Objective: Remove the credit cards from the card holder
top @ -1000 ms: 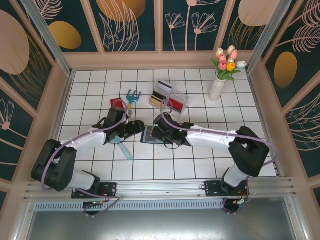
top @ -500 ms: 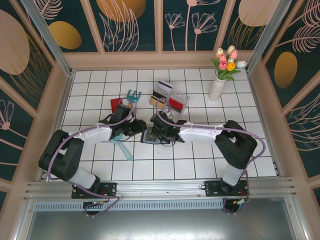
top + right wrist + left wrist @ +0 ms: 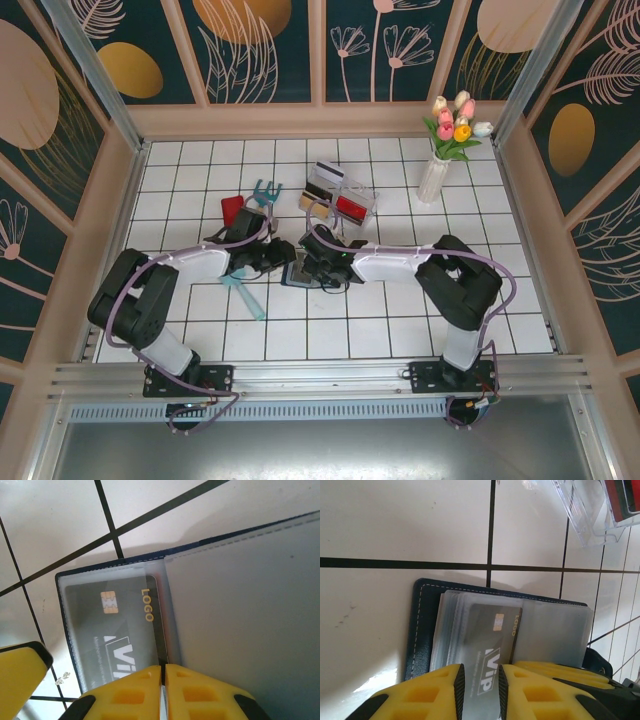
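Wallet lay open and flat on the white tiles, mid-table, a little nearer than the clear box. Both arms reached in low and met over it, one from each side.

Left gripper: jaws narrow, a thin slit between the yellow fingers. The tips sat over the wallet's clear sleeves. Through the slit showed the face of the grey card, its "VIP" lettering partly readable. Could not tell whether the fingers gripped the card or only stood over it.

Grey card: lodged in a sleeve, chip and gold "LOGO" visible through the plastic. Not out of the wallet.

Right gripper: pads pressed together, only a hairline seam between them. The seam lined up with the edge where sleeve and card ended and the plain grey lining began. Could not tell whether a sleeve edge was nipped there.

Elsewhere: a red card lay loose on the tiles, beyond the left arm, just beside a blue toy rake. The box held flat red, tan and pale pieces. A teal stick lay on the tiles near the left arm. A white vase of tulips stood upright at the far right, well apart from the wallet.
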### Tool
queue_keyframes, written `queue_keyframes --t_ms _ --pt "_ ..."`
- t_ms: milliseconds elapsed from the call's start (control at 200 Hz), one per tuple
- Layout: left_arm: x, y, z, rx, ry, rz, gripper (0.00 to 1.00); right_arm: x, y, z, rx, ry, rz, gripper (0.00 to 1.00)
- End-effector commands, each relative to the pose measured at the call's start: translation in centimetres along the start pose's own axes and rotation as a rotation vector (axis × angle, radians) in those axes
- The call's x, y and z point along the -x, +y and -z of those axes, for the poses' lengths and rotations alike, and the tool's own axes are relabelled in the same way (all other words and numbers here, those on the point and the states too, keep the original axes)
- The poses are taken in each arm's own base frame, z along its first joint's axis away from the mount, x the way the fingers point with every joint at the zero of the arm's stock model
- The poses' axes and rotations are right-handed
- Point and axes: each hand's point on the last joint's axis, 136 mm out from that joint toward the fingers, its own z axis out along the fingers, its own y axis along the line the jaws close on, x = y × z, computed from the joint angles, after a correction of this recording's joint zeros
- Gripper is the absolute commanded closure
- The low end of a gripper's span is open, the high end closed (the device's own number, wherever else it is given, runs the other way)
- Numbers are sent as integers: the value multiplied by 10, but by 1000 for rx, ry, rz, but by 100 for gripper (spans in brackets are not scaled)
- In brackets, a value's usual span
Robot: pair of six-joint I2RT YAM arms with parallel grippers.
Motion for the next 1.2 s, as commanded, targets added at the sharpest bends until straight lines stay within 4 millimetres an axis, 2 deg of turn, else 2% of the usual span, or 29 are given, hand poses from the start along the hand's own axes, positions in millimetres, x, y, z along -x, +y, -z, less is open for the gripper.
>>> queue_keyframes --t_ms 0,130,360,480,611,896,1191 --pt "-3 -1 -6 -15 15 9 73 2 3 -1 -8 0 4 87" --pt "-7 8 -10 10 22 31 73 3 2 2 -4 -5 7 86" --pt "-9 8 -10 -4 16 53 74 3 8 6 32 -3 13 85" --pt "-4 5 -2 -1 -16 47 77 6 15 15 66 -15 15 85" --pt "1 -1 5 -5 -42 32 78 9 14 21 74 -38 7 85" --pt "-5 -3 -5 -42 4 34 79 2 4 10 52 -7 -2 85" --pt "-14 9 -17 -19 47 40 80 3 -4 4 28 -1 -7 86"
